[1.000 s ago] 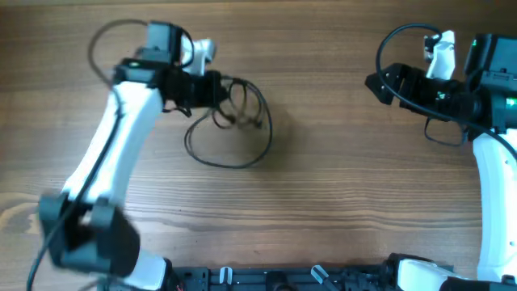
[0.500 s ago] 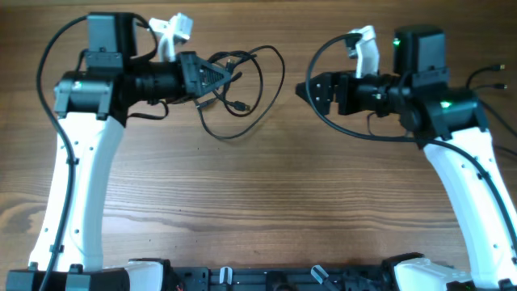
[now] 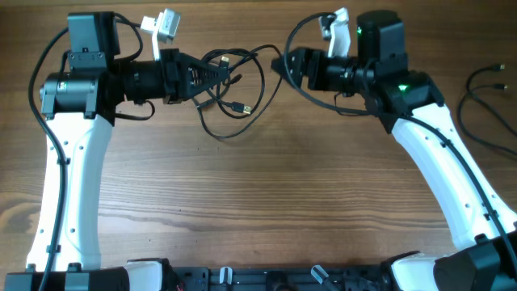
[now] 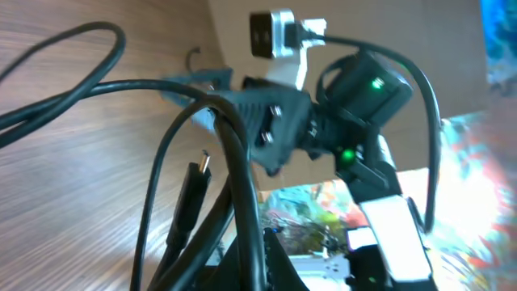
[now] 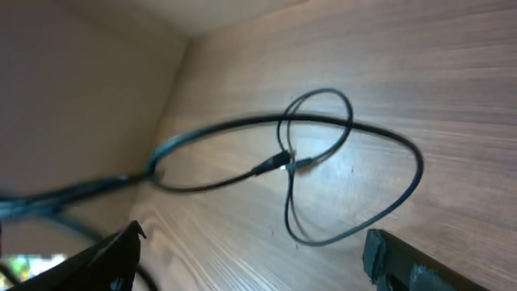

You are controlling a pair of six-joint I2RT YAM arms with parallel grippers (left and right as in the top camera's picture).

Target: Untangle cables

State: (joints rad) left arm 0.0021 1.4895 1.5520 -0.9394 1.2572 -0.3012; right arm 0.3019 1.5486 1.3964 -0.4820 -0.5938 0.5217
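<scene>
I see the cables [image 3: 242, 48] as a loose tangle of loops toward the far side of the table [image 3: 266, 194], left of middle, with a few small plugs showing among them. My left gripper [image 3: 220, 77] pinches several strands, and its wrist view shows them running down between the closed fingers. My right gripper [image 3: 280, 65] sits just beside the tangle's right loop, fingers [image 5: 396, 257] spread wide and holding nothing.
</scene>
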